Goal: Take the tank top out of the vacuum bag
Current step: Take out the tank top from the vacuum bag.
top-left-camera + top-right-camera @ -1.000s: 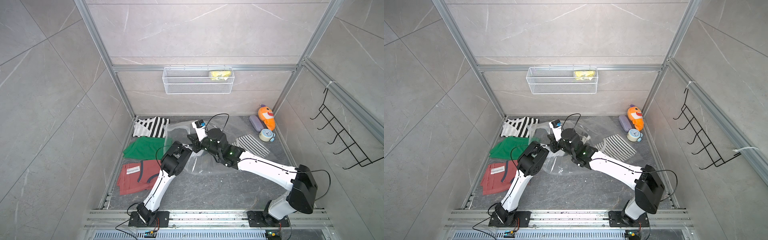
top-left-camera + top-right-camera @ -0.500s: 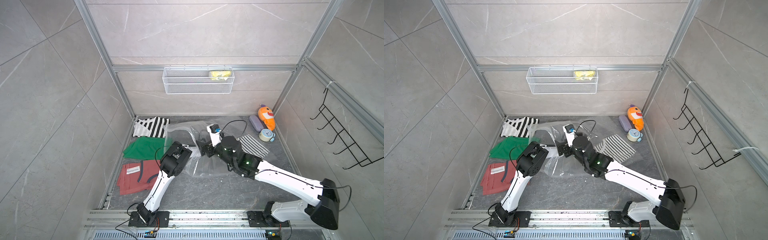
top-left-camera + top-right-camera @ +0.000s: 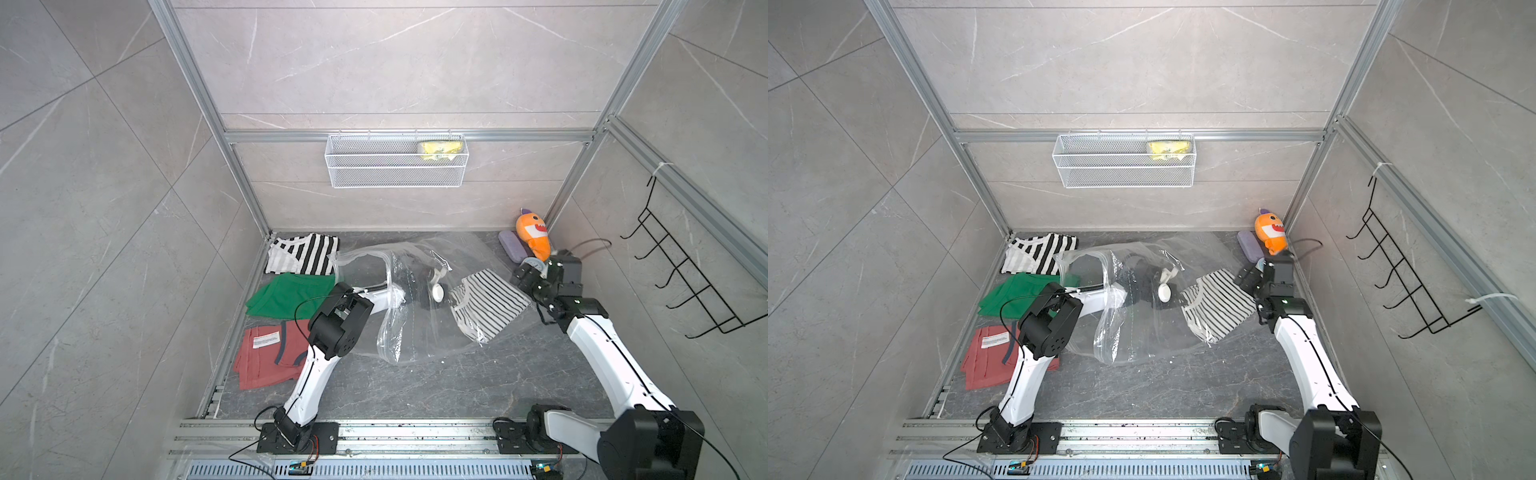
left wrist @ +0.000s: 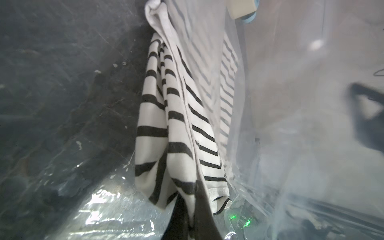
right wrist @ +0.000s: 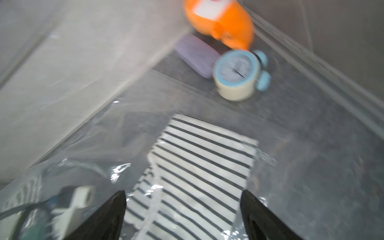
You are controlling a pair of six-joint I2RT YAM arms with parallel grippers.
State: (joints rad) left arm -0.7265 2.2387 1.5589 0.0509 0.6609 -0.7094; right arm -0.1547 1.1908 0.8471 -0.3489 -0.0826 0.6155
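**Q:** Where does the garment lie?

**A:** The white tank top with thin black stripes (image 3: 488, 305) lies wholly inside the large, clear, crinkly plastic vacuum bag (image 3: 415, 345). It sits at the end away from the mouth, just past the small round white valve (image 3: 437, 294).

**Q:** And the grippers?

**A:** The left arm reaches in through the bag's mouth. The left gripper (image 4: 190, 212) has its jaws together, and the left wrist view shows them pinched on a hem of the tank top. The right gripper (image 5: 184, 194) hovers over the bag's far end with its jaws wide apart, holding nothing.

**Q:** How far along is the task?

**A:** By judgement, the grasp is made but the extraction is not. The tank top has yet to be drawn out through the mouth, on the side where the folded green garment (image 3: 291, 293) and the folded red garment (image 3: 266, 357) lie outside the bag. The loose bag may drag along with it unless pinned down.
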